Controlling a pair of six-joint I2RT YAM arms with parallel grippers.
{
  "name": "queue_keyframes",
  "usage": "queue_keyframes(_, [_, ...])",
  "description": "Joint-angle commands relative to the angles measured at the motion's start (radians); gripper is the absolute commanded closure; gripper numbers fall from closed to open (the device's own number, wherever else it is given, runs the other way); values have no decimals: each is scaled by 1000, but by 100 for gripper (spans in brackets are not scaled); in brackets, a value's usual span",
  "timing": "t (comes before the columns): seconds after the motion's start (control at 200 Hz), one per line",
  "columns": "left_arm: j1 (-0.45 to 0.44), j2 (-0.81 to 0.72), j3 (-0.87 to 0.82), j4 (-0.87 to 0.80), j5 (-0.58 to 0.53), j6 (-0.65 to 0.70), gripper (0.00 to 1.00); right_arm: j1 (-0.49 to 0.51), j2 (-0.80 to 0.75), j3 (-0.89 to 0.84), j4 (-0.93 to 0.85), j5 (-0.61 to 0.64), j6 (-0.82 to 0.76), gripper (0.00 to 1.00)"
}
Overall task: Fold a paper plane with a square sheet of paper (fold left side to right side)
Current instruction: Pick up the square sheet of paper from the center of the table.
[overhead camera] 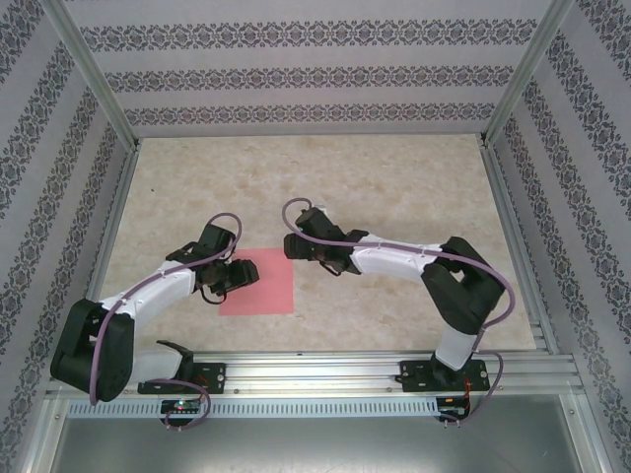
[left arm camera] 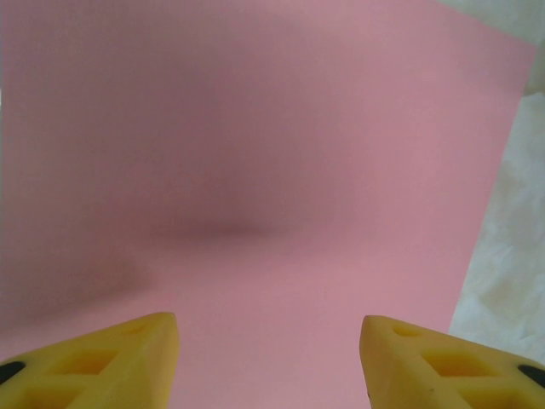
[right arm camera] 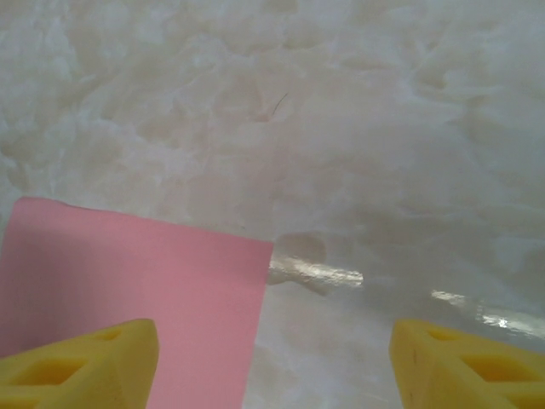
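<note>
A pale, marble-patterned table (overhead camera: 394, 187) lies inside a booth of patterned walls (overhead camera: 296, 69), with an aluminium rail (overhead camera: 345, 367) along the near edge where the arms are bolted. On it we see the square sheet of paper (overhead camera: 264, 288), pink-red, lying flat a little left of centre and toward the near side. No crease shows in it, so we judge the left-to-right fold not yet begun.

The left gripper (left arm camera: 268, 362) hangs over the sheet's left part, its yellow fingers (left arm camera: 119, 362) spread with bare pink paper between them, pinching nothing. The right gripper (right arm camera: 272, 366) sits at the sheet's far right corner, its jaws likewise held apart: one finger is above the paper, the other above bare table, with the corner between them.

We expect the sheet to be very light, limp, and quick to crumple or slide. Lying flush on a smooth top, it offers no edge to pinch from above. We would take it at the left edge or a left corner, lifting just enough for a finger to get under, while the other gripper pins the right side so the sheet doesn't skate. A hard squeeze mid-sheet would wrinkle it.

Beside the corner the table carries a faint dark fleck (right arm camera: 279, 104) and a glossy streak (right arm camera: 319, 274), which we cannot identify. The main obstruction, we think, is the right arm itself, standing where the left edge must land.
</note>
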Motion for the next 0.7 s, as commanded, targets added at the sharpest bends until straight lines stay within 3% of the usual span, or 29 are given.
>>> queue_keyframes(0.0, [-15,-36,-18,-59,-1,-15,40,26,70,97,-48,14,30,27])
queue_keyframes(0.43, [-29,-45,-71,-65,-19,-25,38,52,265,272,-137,-19,26,23])
queue_keyframes(0.694, [-29,-32,-90,-35,-29,-36,39,81,310,290,-162,-69,51,23])
